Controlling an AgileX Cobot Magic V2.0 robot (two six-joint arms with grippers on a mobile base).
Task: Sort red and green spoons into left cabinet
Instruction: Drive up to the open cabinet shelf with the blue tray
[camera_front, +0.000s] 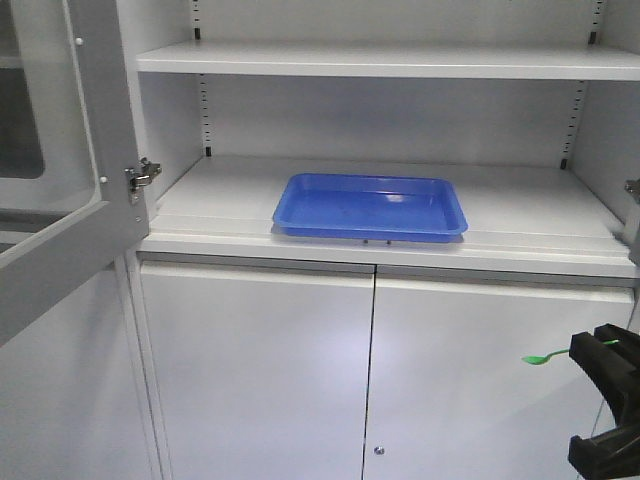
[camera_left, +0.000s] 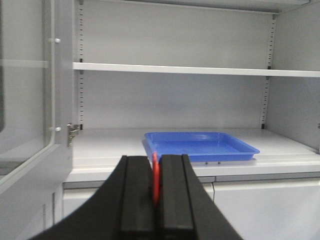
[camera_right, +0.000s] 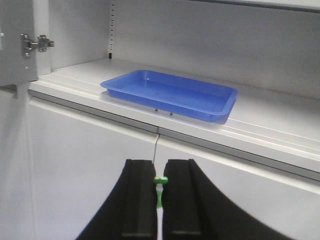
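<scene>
Tray (camera_front: 370, 205) (blue) on shelf (camera_front: 220, 200); green spoon (camera_right: 160, 180), right tool (camera_right: 159, 167)

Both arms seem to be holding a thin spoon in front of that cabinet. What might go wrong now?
The red spoon and green spoon are thin slivers between the fingers, so either may twist or slip out. The green one sticks out past the right gripper and might catch the shelf edge. The open door crowds the left gripper's side.

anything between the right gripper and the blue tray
Nothing loose: in the right wrist view only bare shelf front separates the right gripper, shut on the green spoon, from the tray.
</scene>
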